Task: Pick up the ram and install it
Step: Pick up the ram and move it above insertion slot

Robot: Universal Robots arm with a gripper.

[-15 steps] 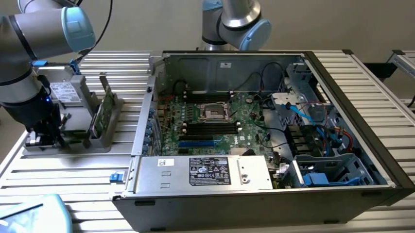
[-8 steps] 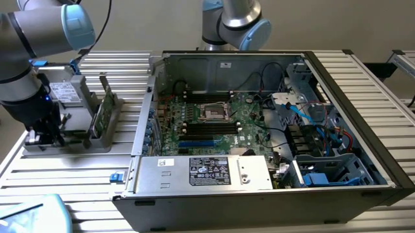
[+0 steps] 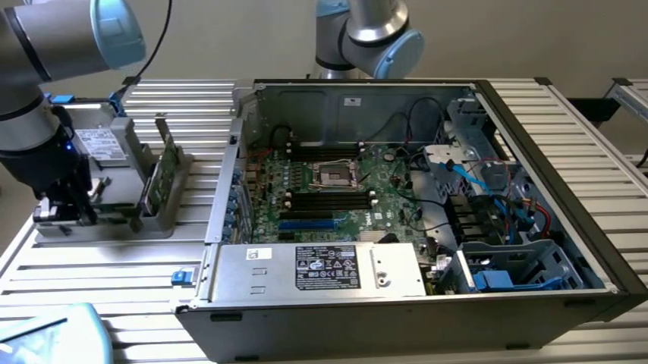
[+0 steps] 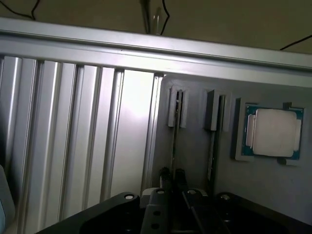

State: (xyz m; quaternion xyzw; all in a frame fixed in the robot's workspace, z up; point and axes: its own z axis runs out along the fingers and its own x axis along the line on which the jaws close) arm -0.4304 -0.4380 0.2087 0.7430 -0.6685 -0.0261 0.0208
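Here we are at the parts holder (image 3: 111,227) on the counter (image 3: 102,265), at the exterior view's left of the open computer case (image 3: 405,318). The gripper (image 3: 66,211) hangs low over that holder. The ram (image 3: 152,186) is not installed yet. It stands on its long edge in the holder, edge-on between the gripper's fingers. A second stick (image 3: 174,168) stands parallel, 1 slot further back in the exterior view. From the wrist, the ram (image 4: 174,131) is a thin edge-on line running straight away from the gripper (image 4: 173,183), so its long axis lines up with the gripper's own centre. The second stick (image 4: 213,141) sits beside it, and the square silver processor (image 4: 273,132) lies flat beyond that. By my read this alignment is what matters: the gripper sits at about the middle of the ram, on its line, and not on its neighbour's. Whether it touches the ram I cannot tell, and whether it is clenched or released I cannot tell either. Over on the motherboard (image 3: 335,189), the black slots (image 3: 324,199) run left to right in the exterior view, seemingly parallel to how the ram stands now.
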